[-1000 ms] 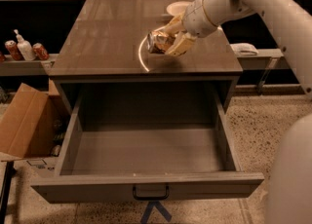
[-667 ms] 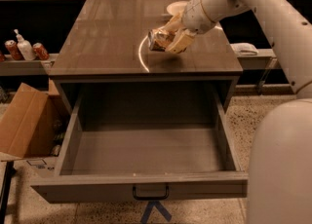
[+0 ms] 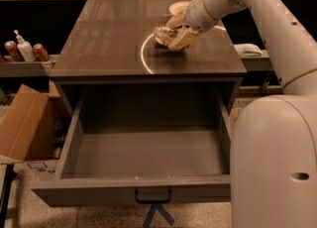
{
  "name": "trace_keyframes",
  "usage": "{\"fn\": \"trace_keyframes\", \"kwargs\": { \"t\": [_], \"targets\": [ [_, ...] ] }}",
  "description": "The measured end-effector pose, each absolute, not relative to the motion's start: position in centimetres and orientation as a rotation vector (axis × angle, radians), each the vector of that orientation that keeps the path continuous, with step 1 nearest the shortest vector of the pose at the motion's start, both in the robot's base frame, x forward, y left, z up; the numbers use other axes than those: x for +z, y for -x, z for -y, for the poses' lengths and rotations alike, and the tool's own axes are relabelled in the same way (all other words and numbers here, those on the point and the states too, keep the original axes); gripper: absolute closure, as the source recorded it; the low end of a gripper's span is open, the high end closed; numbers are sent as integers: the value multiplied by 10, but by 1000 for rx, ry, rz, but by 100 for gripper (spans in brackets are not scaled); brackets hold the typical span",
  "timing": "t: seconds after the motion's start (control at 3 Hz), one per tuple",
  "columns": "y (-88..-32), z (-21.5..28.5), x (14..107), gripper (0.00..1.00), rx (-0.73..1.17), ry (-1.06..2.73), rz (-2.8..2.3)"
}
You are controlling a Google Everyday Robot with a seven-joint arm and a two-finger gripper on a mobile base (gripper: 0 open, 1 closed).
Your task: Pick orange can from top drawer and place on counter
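Observation:
The orange can (image 3: 162, 35) is a dented copper-orange can just above or on the counter (image 3: 109, 38), inside the thin white ring (image 3: 142, 59) near the counter's middle right. My gripper (image 3: 172, 36) reaches in from the upper right and its fingers are opening around the can. I cannot tell whether the can touches the surface. The top drawer (image 3: 99, 192) is pulled fully open below the counter. Its inside is empty, and its dark handle (image 3: 152, 196) is at the front centre.
A pale bowl-like object (image 3: 177, 8) sits on the counter behind the gripper. Two red cans (image 3: 40, 52) and a white bottle (image 3: 23, 48) stand on a low shelf at left. A cardboard box (image 3: 25, 123) is on the floor at left. My body (image 3: 272, 162) fills the right foreground.
My gripper with the orange can has shifted slightly toward the back of the counter. The drawer has not moved.

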State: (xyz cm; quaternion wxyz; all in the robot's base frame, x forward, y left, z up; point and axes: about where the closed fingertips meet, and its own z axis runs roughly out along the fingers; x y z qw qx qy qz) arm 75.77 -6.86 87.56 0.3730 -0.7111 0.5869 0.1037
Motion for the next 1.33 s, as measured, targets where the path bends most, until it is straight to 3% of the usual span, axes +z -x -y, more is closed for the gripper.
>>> {"fn": "trace_keyframes", "kwargs": {
  "t": [0.33, 1.33],
  "targets": [
    [-763, 69, 876, 0, 268, 1818, -1511],
    [-732, 120, 921, 0, 139, 1694, -1549]
  ]
}}
